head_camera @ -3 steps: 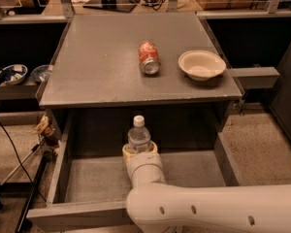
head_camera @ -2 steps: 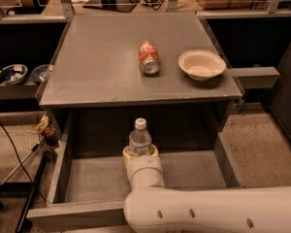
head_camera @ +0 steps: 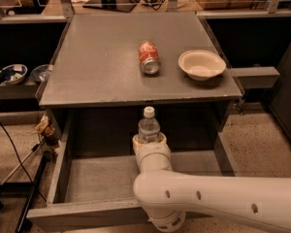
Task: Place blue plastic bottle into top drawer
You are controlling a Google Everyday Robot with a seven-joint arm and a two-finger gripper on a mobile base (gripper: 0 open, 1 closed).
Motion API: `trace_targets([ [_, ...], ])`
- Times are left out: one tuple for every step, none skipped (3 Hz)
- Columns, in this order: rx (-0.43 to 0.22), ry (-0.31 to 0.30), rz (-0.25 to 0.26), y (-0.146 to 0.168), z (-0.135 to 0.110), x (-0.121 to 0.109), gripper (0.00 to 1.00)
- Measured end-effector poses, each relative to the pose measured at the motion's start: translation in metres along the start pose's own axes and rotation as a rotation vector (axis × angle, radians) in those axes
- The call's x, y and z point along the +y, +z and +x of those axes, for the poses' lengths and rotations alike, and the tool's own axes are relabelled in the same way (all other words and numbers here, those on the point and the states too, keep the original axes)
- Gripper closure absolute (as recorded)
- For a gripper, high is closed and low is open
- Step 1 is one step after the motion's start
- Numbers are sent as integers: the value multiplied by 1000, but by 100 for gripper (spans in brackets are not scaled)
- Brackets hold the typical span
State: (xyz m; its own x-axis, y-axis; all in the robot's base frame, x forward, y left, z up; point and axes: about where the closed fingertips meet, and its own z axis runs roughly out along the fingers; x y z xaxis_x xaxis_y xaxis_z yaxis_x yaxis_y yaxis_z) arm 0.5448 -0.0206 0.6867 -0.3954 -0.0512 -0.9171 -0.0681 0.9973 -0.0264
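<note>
Over open top drawer (head_camera: 102, 178), jaws clasp clear, white-capped blue plastic bottle (head_camera: 149, 128), upright.

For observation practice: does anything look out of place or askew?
The red soda can lies on its side on the cabinet top. The gripper holds the blue plastic bottle upright over the top drawer.
</note>
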Motion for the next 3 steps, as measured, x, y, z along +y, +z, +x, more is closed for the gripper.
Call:
trace_targets([
  [-5,4,0,0,1,0,100],
  [-28,30,-21,-7,15,10,100],
  [-26,-3,-39,-28,19,11,100],
])
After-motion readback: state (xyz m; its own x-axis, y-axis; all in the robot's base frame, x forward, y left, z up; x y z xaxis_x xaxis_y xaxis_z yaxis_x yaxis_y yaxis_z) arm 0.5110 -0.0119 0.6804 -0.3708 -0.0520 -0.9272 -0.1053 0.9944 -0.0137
